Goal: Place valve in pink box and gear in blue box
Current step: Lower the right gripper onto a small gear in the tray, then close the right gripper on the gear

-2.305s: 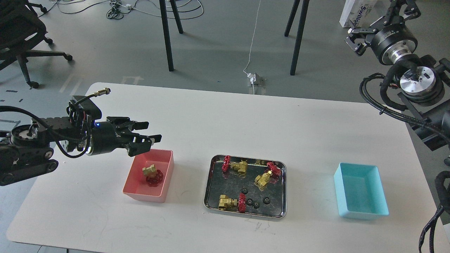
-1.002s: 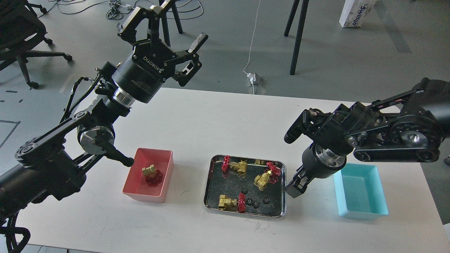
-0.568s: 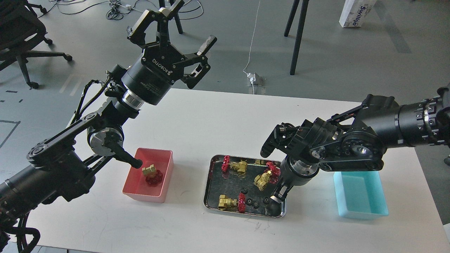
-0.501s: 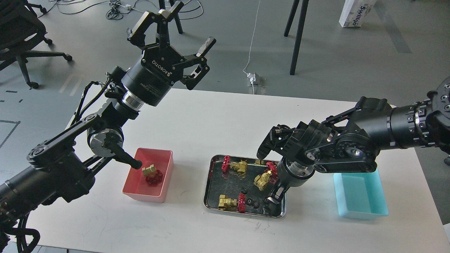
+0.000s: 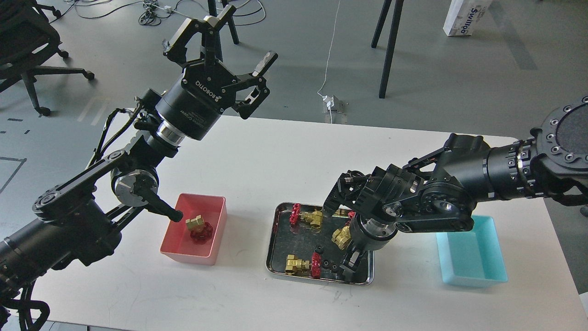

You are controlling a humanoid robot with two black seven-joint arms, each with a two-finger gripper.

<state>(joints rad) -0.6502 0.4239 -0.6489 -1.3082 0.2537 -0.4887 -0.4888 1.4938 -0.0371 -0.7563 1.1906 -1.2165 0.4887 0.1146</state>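
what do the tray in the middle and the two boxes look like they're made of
The tray looks like polished steel: it is shiny and mirrors the parts lying in it. The pink box and the blue box look like matte moulded plastic, with even colour and no sharp reflections.

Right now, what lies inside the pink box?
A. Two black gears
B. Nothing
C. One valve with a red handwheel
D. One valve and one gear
C: the pink box holds a single valve, brass body with red handwheel, and no gear shows in it.
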